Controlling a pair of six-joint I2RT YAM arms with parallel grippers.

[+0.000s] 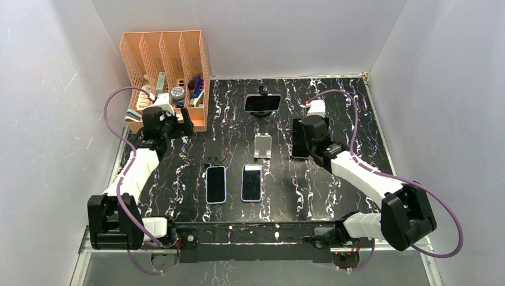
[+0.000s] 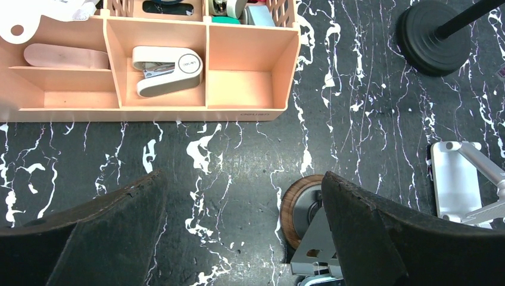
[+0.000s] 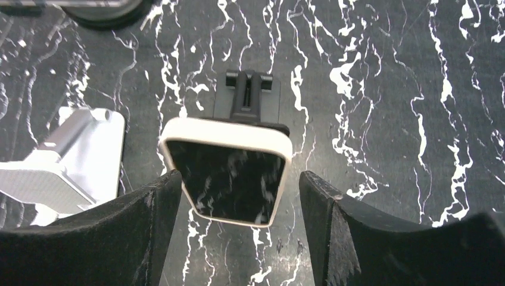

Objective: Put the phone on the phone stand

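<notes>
Right wrist alone: phone (image 3: 229,179) on stand (image 3: 247,95)

At the far left of the table (image 1: 280,202) we see an organizer (image 1: 165,65). To its right, far middle, a round stand (image 2: 430,42) carries the far phone (image 1: 262,103) sideways. Before it is the middle stand (image 1: 262,146), with the small stand (image 1: 213,152) on its left. On its right, the right stand (image 3: 247,95) holds the leaning phone (image 3: 229,179). Nearer the arm bases, the left flat phone (image 1: 216,184) and the right flat phone (image 1: 252,182) lie side by side.
</notes>
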